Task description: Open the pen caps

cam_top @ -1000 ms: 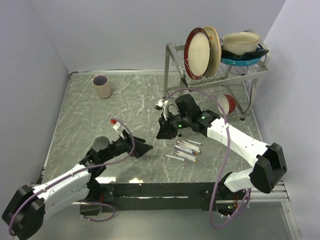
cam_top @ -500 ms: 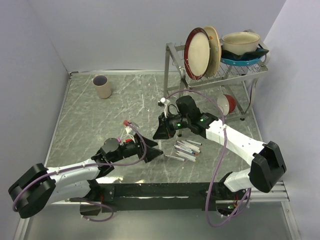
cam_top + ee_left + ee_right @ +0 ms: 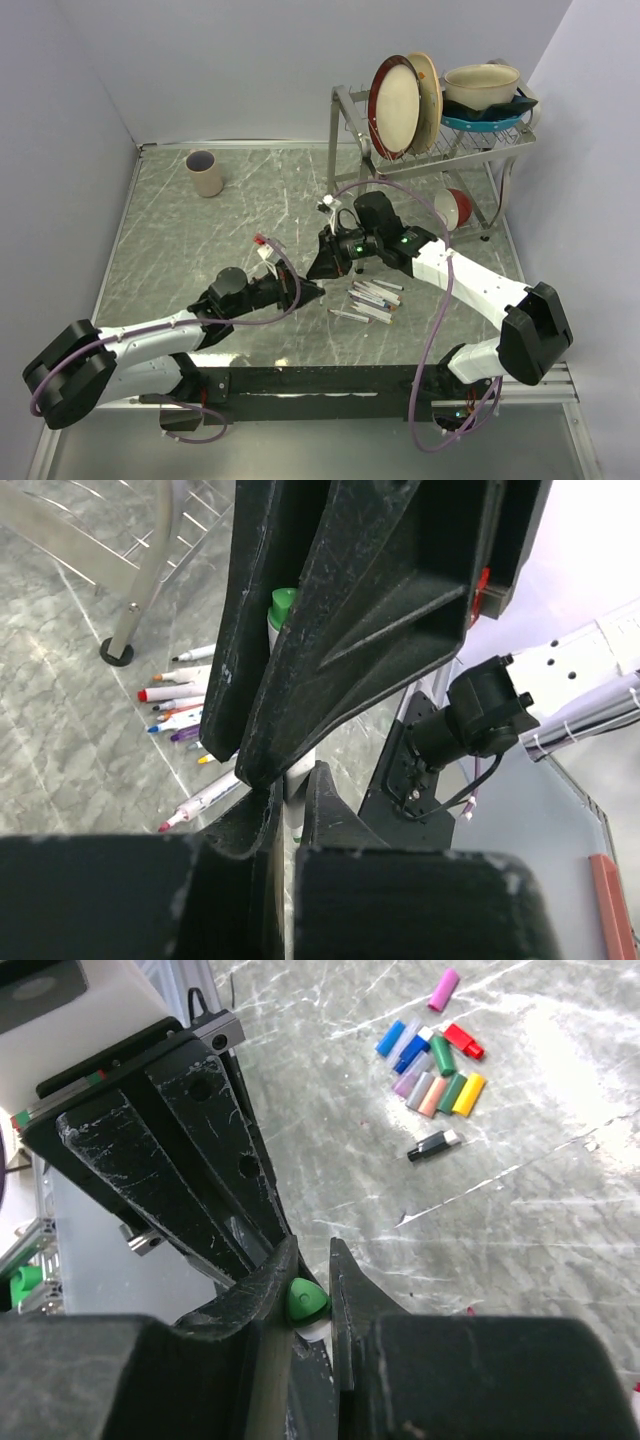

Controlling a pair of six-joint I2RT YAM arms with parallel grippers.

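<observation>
left gripper (image 3: 292, 792) clamped on thin white plastic pen barrel (image 3: 293, 815); right gripper (image 3: 311, 1260) pinching same barrel near its green end, table ctr, far from edges. risk: shallow tip grip, pen cd slip out on pull.

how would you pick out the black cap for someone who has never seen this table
In the right wrist view, find the cluster of loose coloured caps lying side by side on the grey marbled table. Just below that cluster in the picture, the black cap lies by itself, touching none of them. It is the only black one, and one end of it is pale.
</observation>
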